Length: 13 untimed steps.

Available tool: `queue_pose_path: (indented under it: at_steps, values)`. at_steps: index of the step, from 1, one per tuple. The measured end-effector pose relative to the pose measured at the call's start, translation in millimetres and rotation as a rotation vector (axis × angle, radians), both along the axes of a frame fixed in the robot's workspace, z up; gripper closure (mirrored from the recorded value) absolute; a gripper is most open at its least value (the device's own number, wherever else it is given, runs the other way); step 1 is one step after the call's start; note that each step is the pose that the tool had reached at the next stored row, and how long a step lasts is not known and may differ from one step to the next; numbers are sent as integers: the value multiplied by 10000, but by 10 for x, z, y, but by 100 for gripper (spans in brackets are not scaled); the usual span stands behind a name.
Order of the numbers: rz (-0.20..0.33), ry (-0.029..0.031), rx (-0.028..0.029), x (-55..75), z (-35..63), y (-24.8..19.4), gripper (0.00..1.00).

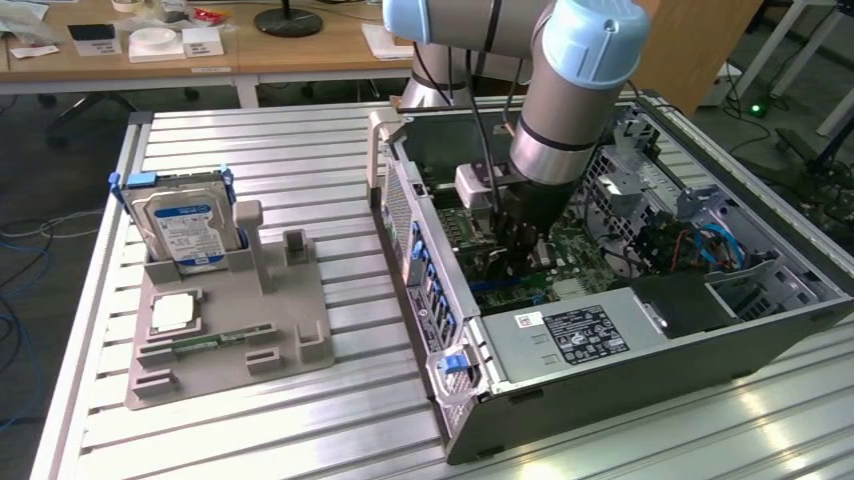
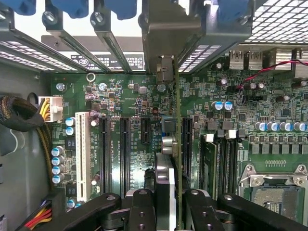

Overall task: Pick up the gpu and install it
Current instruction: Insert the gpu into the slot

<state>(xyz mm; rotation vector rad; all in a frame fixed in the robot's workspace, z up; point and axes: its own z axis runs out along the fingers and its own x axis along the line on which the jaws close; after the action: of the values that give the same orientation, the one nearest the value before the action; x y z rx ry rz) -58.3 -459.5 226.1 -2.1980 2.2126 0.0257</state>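
Note:
Inside the open computer case (image 1: 441,300), my gripper (image 1: 514,245) is shut on the gpu (image 1: 497,268), a dark card held on edge over the motherboard (image 1: 567,280). The wrist view looks along the gpu's thin edge (image 2: 176,139), with its metal bracket (image 2: 163,48) up against the case's rear slot openings. My gripper (image 2: 171,204) clamps the card between two black fingers (image 2: 142,209). The card's lower edge runs beside a long black slot (image 2: 186,149); whether it is seated I cannot tell.
Further black slots (image 2: 124,149) and a white slot (image 2: 82,154) lie beside the card, and the CPU socket (image 2: 274,192) is on its other side. On the exterior view's left, a grey fixture (image 1: 287,330) holds a hard drive (image 1: 187,225). The power supply (image 1: 574,335) fills the case's near end.

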Motion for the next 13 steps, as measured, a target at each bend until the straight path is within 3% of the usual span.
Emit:
queue_pose_path:
  at_steps: [13]
  values:
    - [0,0,-5,0,25,-10,72]
